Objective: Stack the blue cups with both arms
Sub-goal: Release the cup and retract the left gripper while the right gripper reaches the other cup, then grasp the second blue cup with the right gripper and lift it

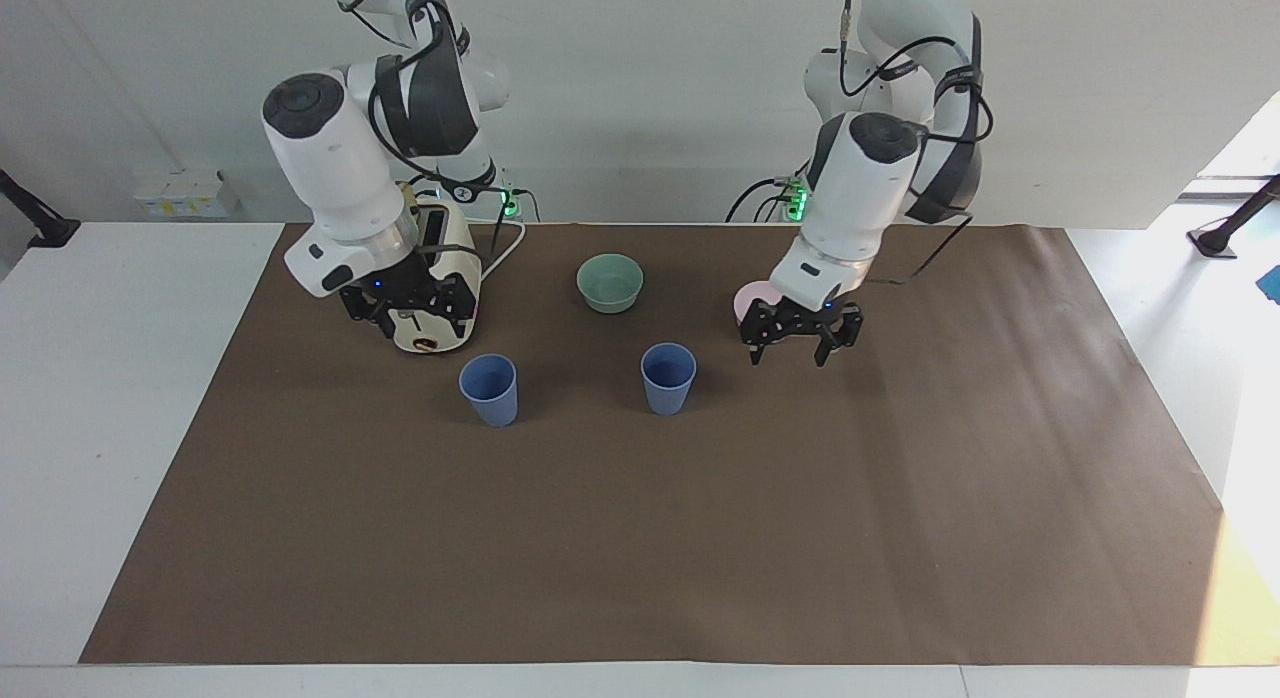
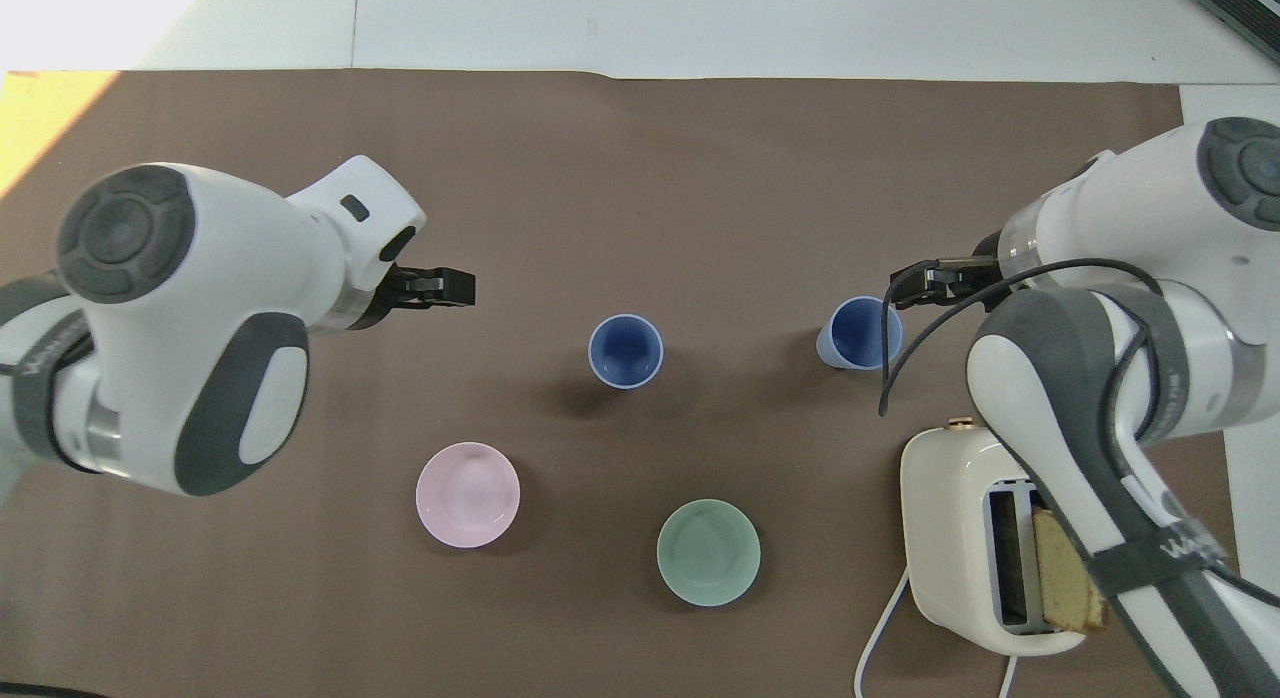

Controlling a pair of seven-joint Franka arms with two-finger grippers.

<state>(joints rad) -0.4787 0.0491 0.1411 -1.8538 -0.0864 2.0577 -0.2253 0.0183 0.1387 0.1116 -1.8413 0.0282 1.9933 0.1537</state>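
Two blue cups stand upright and apart on the brown mat. One (image 1: 668,378) (image 2: 625,351) is mid-table, the other (image 1: 488,388) (image 2: 860,333) is toward the right arm's end. My left gripper (image 1: 800,348) (image 2: 450,286) is open and empty, well above the mat beside the pink bowl, apart from the mid-table cup. My right gripper (image 1: 415,323) (image 2: 915,283) is open and empty. It hangs clear of the toaster, a little above and beside the other cup, not touching it.
A pink bowl (image 1: 748,300) (image 2: 468,495) and a mint-green bowl (image 1: 610,281) (image 2: 708,552) sit nearer to the robots than the cups. A cream toaster (image 1: 458,268) (image 2: 950,538) holds a bread slice (image 2: 1070,578), with its cord trailing toward the robots.
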